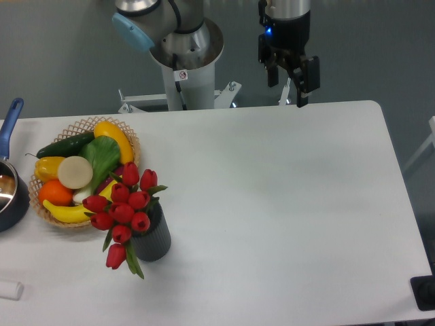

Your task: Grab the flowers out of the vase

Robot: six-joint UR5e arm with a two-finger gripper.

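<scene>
— Nearest to you, what sits at the front edge of the table (285, 204)?

— You have a small white object (10, 290) at the front left corner, partly cut off, and a dark block (425, 292) at the front right corner. Just behind those, on the left half, you see the vase (153, 238), dark grey and ribbed, standing upright.

— And the flowers (122, 207)?

— You find them in the vase: red tulip buds with green leaves, the bunch leaning out to the left, one bud drooping low over the table. The top buds overlap the wicker basket (81, 125) just behind.

— What does that basket hold?

— You can make out a cucumber, a yellow pepper, an orange, a banana, a pale round piece and a green leafy one. Left of it, at the frame edge, sits a dark saucepan (10, 197) with a blue handle.

— Where is your tool (291, 85)?

— You see it high over the far edge of the table, well apart from the flowers, off to the right. Its two fingers hang down with a gap between them, spread and holding nothing.
</scene>
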